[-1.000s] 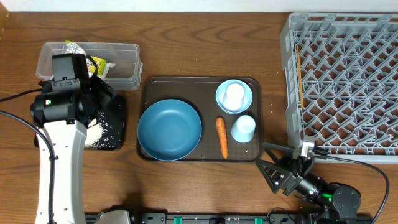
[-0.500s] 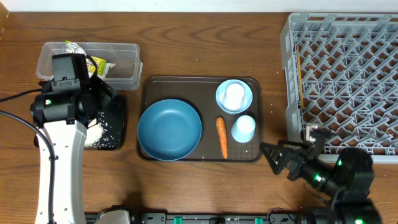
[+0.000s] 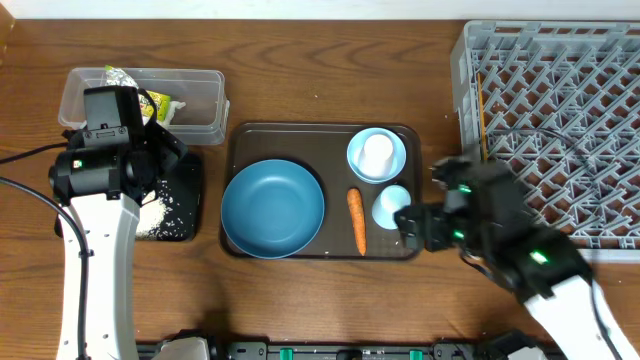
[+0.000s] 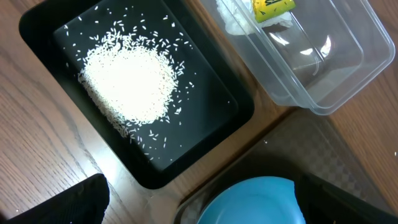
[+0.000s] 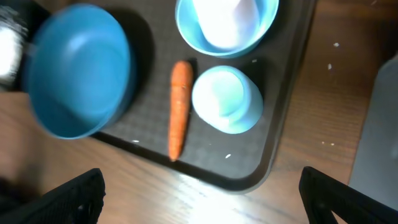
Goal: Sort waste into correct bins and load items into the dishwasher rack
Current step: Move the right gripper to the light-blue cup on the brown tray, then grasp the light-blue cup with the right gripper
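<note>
Now the left gripper is hovering agape over the black tray, the right gripper agape by the blue cup.

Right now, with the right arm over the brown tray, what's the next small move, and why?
Probably ease the right gripper forward and down over the small pale-blue plastic cup. Its jaws stand open and hold nothing. The cup sits nearly centred ahead of them on the brown rectangular tray, and the big grey lattice dishwasher rack lies close beside that tray.
</note>
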